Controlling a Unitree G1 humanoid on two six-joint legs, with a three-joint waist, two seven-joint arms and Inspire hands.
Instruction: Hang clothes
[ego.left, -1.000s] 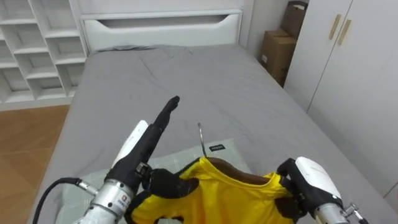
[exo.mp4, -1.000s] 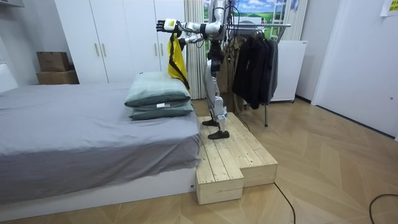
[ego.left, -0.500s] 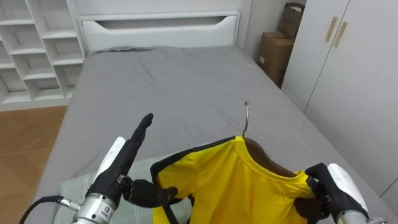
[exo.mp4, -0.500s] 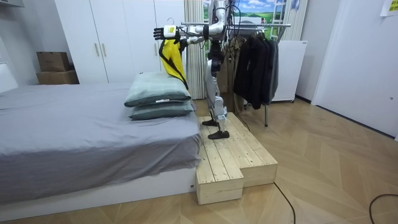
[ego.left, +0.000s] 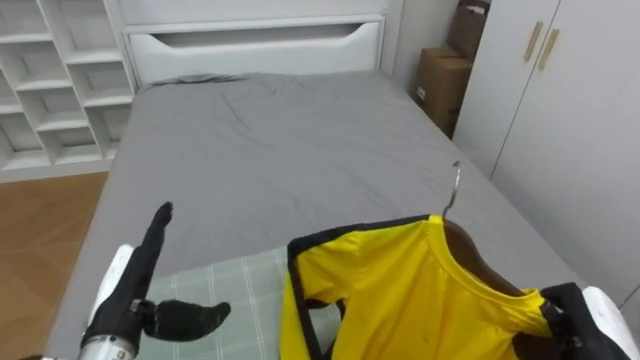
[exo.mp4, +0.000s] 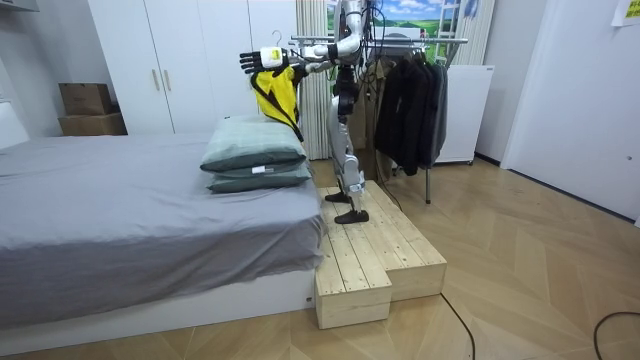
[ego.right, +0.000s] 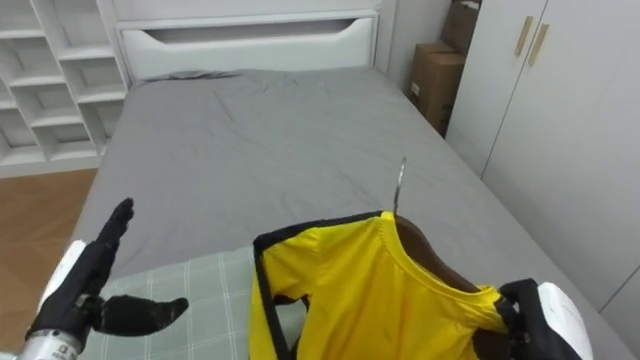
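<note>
room: grey bed (ego.left: 300, 130) ahead, white shelving (ego.left: 40, 80) to the left, wardrobe (ego.left: 560, 90) to the right
left hand (ego.left: 150, 300): fingers straight, thumb out, holding nothing; a second ago it was at the shirt's left shoulder and has since swung clear to the left, over the checked pillow (ego.left: 220, 290)
right hand (ego.left: 585, 315): dark fingers closed on the right shoulder of the yellow t-shirt (ego.left: 410, 290)
task's thing: the t-shirt sits on a wooden hanger (ego.left: 480, 265), metal hook (ego.left: 455, 185) upright and free; it has shifted right
meaning: the shirt looks dressed on its hanger and carried by one hand, so hanging is what remains
room view adds: the robot stands on a wooden platform (exo.mp4: 380, 250) at the bed's foot, and the clothes rail (exo.mp4: 420, 40) with dark garments (exo.mp4: 410, 100) is behind it, so a turn seems needed
eye views add: the hook, and the right hand's grip
</note>
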